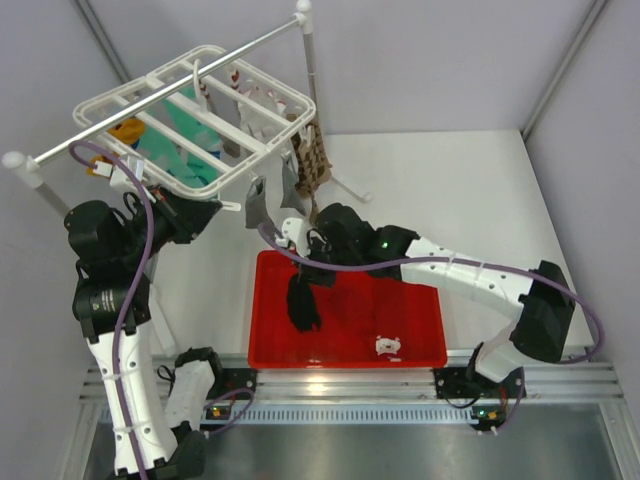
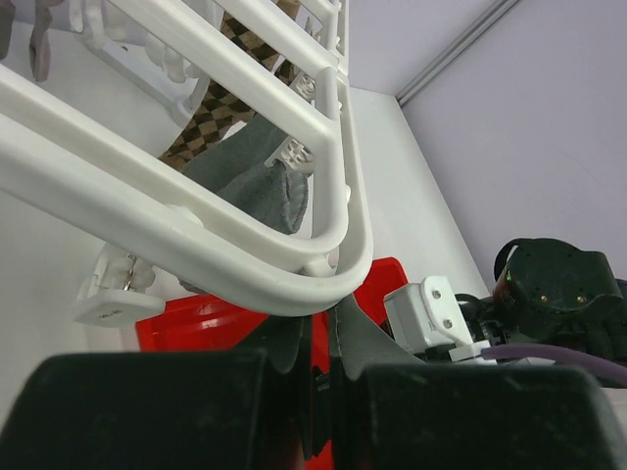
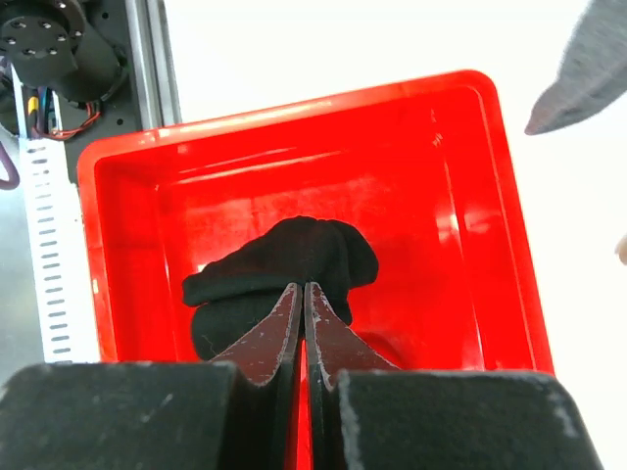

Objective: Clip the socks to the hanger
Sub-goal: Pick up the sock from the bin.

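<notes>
Pinching a fold of the black sock (image 3: 294, 250) with the right gripper (image 3: 304, 290), clamped tight at the tips, held up above the floor of the red bin (image 3: 470, 196). Hanging from the tips rather than lying on the bin floor. Reaching up beneath the rounded near corner of the hanger (image 2: 343, 166) with the left gripper (image 2: 319, 343), likewise closed hard, apparently on nothing, though not to be told for certain from the wrist view. Hung from the frame just beyond that corner: a grey sock (image 2: 255, 176) and a brown checked sock (image 2: 211, 108).

Likely failures from here:
- losing a shallow pinch on soft fabric during the lift, dropping the sock back into the bin
- snagging the trailing end on the bin wall
- nudging the hanger corner and setting the frame swinging, carrying the small dangling clip (image 2: 113, 299) off the line of approach
- brushing the hung socks on the way up
</notes>
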Available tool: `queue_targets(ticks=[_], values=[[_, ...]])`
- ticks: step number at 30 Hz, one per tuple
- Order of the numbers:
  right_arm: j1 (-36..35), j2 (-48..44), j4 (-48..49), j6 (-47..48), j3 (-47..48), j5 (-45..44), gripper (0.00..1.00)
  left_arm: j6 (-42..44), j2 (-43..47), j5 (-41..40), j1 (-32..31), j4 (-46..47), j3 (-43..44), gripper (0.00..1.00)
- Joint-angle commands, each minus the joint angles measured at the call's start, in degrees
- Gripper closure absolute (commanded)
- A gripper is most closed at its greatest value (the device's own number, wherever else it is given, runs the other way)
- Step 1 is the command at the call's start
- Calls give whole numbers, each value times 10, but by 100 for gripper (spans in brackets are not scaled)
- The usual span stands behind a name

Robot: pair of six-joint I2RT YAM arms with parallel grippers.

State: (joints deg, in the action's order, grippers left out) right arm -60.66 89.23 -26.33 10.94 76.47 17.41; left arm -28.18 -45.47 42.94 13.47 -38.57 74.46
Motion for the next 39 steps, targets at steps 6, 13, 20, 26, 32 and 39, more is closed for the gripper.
queue_targets(ticks=[6,13,20,26,32,39], values=[[84,-3,-60,23,-78,30,100,-5,4,10,1,-7,-10,100],[182,19,-40,57,-162,28,100,-3,4,7,1,-6,-13,100],[193,-16,-17,97,-200,9,67,-6,2,8,1,-1,-23,100],[188,-13,6,80,-163,34,57,-6,-2,10,1,0,-25,100],[160,30,25,49,-123,53,55,-4,-1,9,1,0,-28,100],[149,92,41,34,-105,51,55,0,0,11,1,-1,-27,100]])
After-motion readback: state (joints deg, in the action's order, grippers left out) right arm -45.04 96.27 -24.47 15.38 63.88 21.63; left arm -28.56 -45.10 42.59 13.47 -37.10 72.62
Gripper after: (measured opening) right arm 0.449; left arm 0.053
